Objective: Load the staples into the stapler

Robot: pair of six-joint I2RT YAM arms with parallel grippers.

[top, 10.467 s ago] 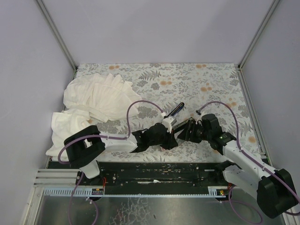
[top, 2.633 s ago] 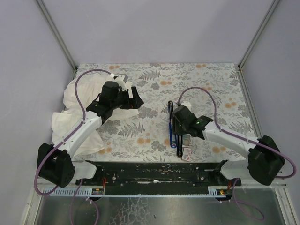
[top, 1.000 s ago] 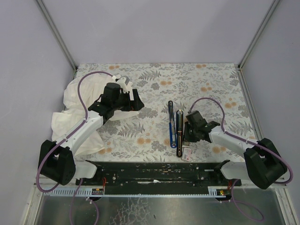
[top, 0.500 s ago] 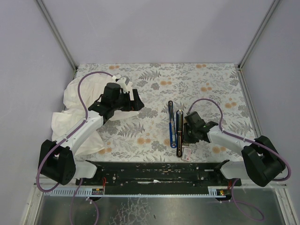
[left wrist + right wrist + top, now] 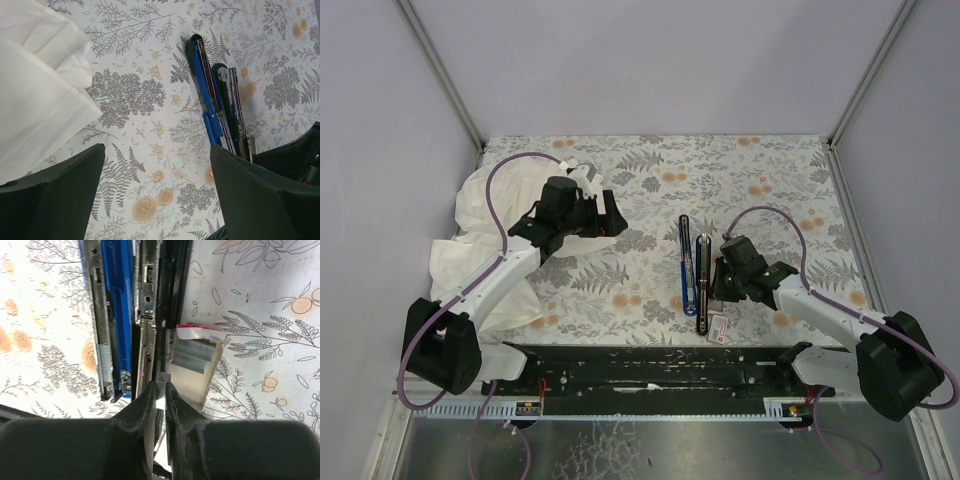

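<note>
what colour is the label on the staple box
The label is red; the right wrist view shows it best.

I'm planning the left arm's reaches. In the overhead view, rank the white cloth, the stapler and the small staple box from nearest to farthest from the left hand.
1. White cloth: at the left, right beside the left hand.
2. Stapler: in the middle, off to the hand's right.
3. Staple box: farthest, just past the stapler's near end.

One each: stapler (image 5: 686,262), box (image 5: 718,327), strip (image 5: 161,386), cloth (image 5: 30,75)
</note>
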